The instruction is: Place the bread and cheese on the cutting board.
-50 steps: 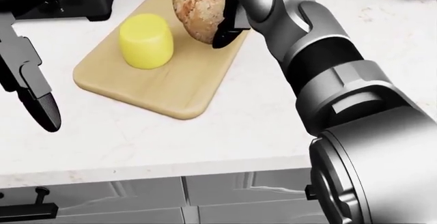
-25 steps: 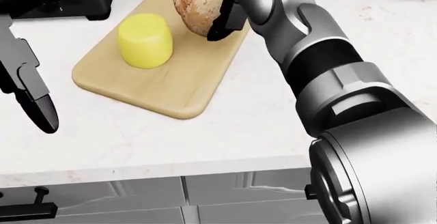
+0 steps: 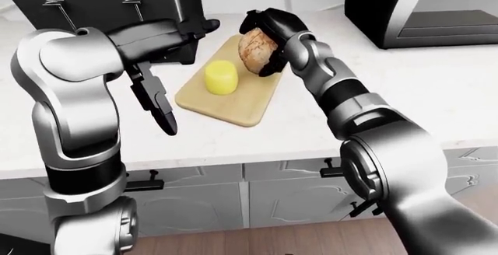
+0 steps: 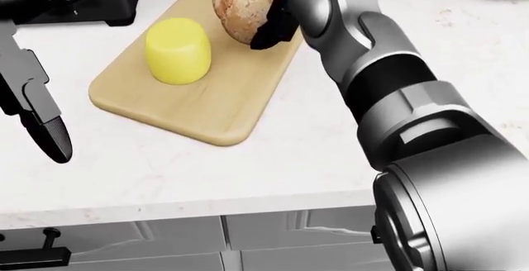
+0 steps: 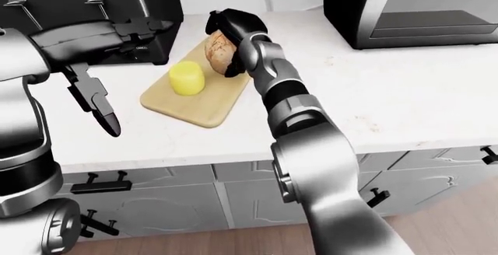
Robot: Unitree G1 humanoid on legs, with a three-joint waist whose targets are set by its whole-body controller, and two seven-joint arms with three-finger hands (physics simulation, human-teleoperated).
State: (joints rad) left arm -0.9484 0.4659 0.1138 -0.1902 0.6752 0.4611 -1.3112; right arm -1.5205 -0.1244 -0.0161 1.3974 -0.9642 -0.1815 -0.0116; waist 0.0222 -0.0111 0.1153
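Barely anything has shifted over the last second: the right forearm has rolled a touch and the bread (image 4: 242,6) sits a shade further up the head view, while the cheese (image 4: 177,50) and the left hand (image 4: 37,107) hold their places. Now the big picture: the white bench (image 3: 436,86) runs across the eye views, with a dark appliance (image 3: 109,1) at top left and a black oven-like box (image 3: 424,4) at top right. Between them lies the cutting board (image 4: 206,107), angled on the bench. The cheese, a yellow cylinder, is already standing on the board's left part, job half done. The bread is over the board's upper end, and the right hand (image 3: 264,39) is closed round it, dark fingers (image 4: 273,32) curling down its right flank; whether the loaf's underside is touching the wood I cannot tell from these angles. That is where the risk sits: the loaf is close to the board's upper right edge, so if the hand lets go while the bread is tilted or not yet bedded down, it could roll off onto the bench, and a finger dragging away could pull it along. A sideways nudge might also knock the nearby cheese. The left hand hangs off to the left above the bench, well apart from the board, fingers spread and holding nothing.
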